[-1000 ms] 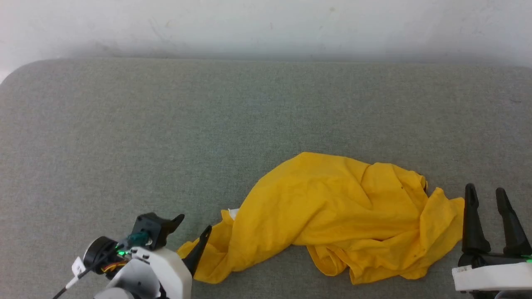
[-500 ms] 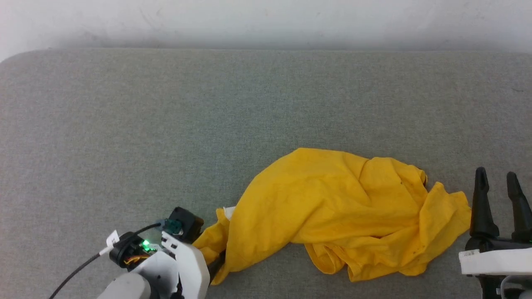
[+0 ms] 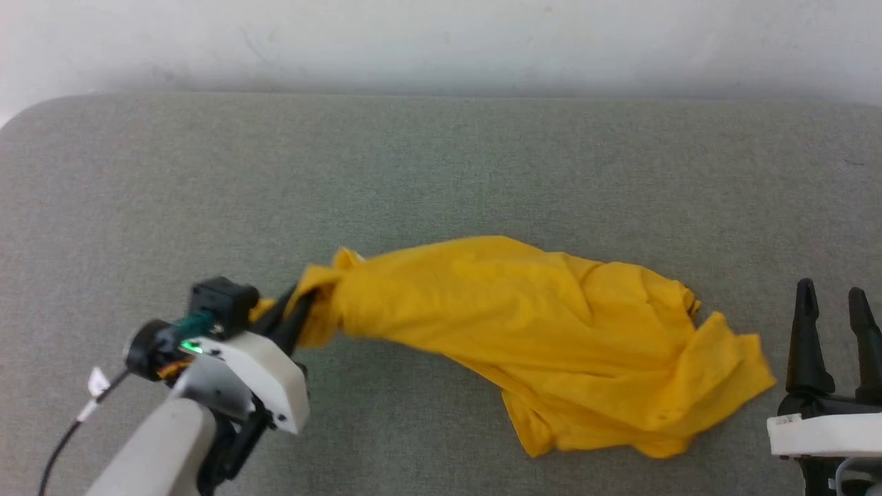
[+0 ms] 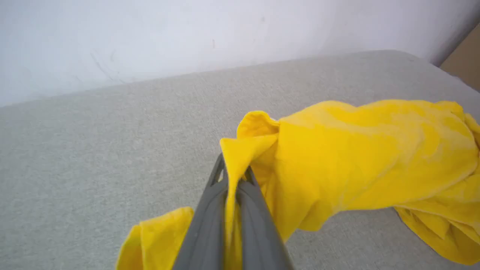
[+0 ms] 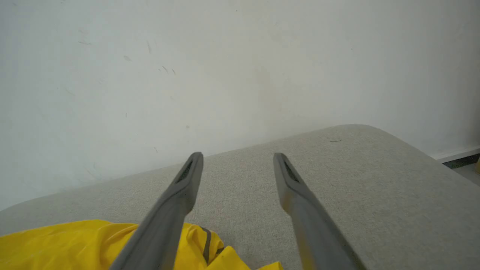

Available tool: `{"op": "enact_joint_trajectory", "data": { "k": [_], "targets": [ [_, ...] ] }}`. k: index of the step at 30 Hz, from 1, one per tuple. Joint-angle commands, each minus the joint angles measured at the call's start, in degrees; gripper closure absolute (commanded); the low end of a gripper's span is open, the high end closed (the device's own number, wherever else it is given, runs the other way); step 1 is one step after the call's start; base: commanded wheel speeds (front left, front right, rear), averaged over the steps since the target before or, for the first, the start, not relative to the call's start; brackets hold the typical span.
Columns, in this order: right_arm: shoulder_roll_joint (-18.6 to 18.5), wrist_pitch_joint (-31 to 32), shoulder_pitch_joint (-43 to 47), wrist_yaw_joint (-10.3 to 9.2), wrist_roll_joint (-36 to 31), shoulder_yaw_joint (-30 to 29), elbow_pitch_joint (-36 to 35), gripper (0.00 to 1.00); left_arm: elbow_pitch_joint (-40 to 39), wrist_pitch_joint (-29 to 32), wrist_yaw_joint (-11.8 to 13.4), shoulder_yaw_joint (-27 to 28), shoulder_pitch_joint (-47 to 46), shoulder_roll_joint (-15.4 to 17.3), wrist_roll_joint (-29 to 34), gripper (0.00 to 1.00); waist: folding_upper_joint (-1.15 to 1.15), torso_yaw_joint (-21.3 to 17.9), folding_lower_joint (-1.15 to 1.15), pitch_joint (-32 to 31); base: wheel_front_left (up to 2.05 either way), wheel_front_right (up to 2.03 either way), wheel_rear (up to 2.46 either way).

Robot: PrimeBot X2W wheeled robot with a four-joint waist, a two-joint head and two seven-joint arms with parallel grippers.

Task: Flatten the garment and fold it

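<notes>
Since the earlier frame the shirt has been drawn out from a low heap into a long slanting band, its left end hauled up and away from the near edge. The left pincer, which stood apart beside that end, is now clamped on it. In the left wrist view a bunched fold of yellow cloth is squeezed between the two fingers, with a loose flap hanging below. The rest of the shirt lies on the grey bench, towards its near right part. There the cloth is creased and doubled over itself, with no print or neck showing. The right pincer waits with its fingers apart and nothing between them, just beside the shirt's right corner and clear of it. We judge the risks to lie in this one-point hold. The cloth is thin and gathered, so a hard pull could slide it out of the fingers. Or the whole bundle could drag along instead of opening, since nothing pins the right end. The shirt sits in nothing, lying straight on the bench below the pale wall.
</notes>
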Motion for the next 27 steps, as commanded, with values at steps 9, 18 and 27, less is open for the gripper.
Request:
{"op": "enact_joint_trajectory", "data": {
  "k": [9,18,27],
  "targets": [
    [0.05,-0.27,0.28,-0.04,-0.61,0.47,-0.11,0.0,-9.62,-2.43,9.96,10.24,11.29,0.73,-6.57,1.0,0.0,1.42,0.0,-1.28,0.0,0.0,0.0],
    [0.05,-0.27,1.09,-0.04,-1.08,-0.05,0.91,0.0,-11.53,3.63,12.61,8.47,27.71,-0.99,-13.64,0.0,0.0,3.62,0.0,-1.21,0.0,0.0,0.0],
    [0.05,1.47,1.27,-0.04,-1.93,2.49,1.54,0.0,-11.91,-6.51,11.77,11.68,22.88,-3.82,-11.87,0.0,0.0,4.55,0.0,-2.48,0.0,0.0,0.0]
  ]
}}
